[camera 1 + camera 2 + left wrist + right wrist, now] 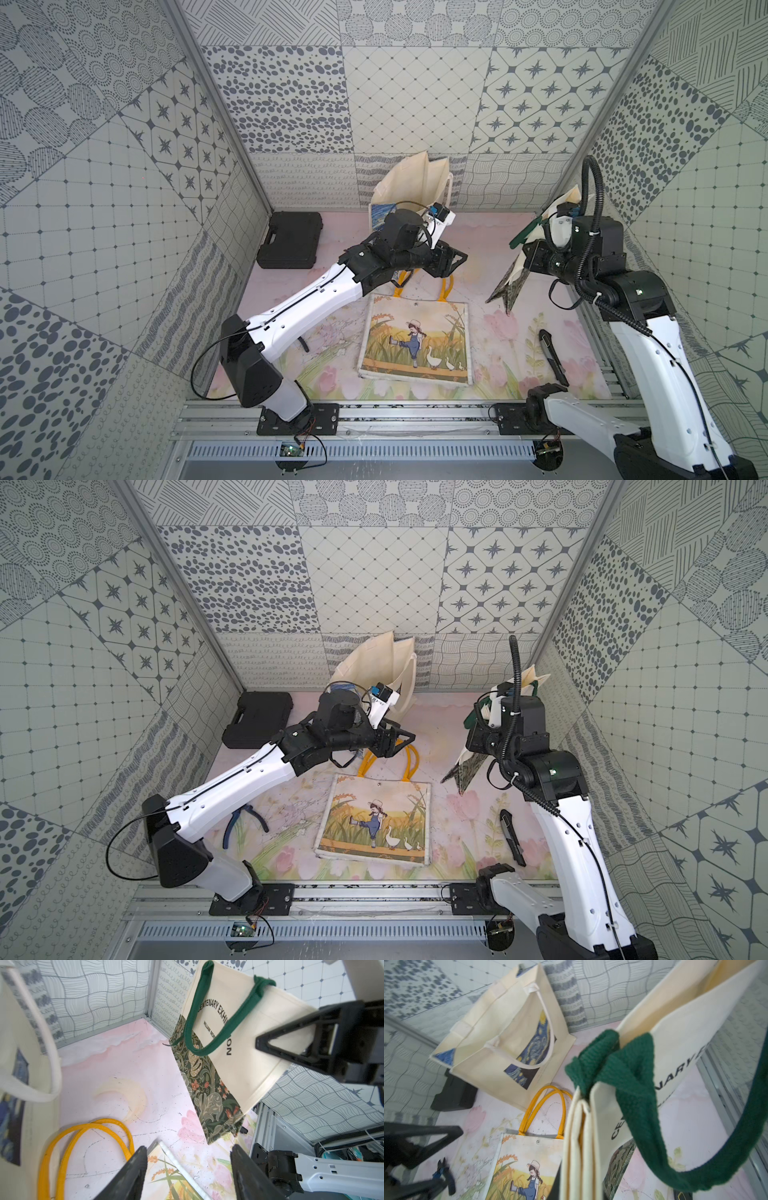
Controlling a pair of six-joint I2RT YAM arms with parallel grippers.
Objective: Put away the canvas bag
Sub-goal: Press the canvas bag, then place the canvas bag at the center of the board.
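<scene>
Canvas bag with green handles is hanging tilted above the desk, near its right edge and toward the back right corner. Its floral lower end is pointing down and appears clear of the surface. The right gripper is clamping tight on the bag's cream upper part and carrying it. The left gripper is hovering with its jaws spread and nothing between them, over the yellow handles of a flat picture bag lying in the middle of the desk.

By my reading the pick-up is done and the putting away is not yet: the bag is sitting in no container. The likely home is the big cream tote standing at the middle of the back edge, well apart from the held bag, so a carry across and a lowering in are what is left.

The tote's mouth is gaping open. The right wrist view is showing nothing inside it, though its bottom is hidden. The held bag's own mouth is gaping slightly, with nothing showing in it. The picture bag is lying flat. A black case is sitting shut near the back left corner, its contents hidden. Pliers and a slim black tool are lying loose on the desk.
</scene>
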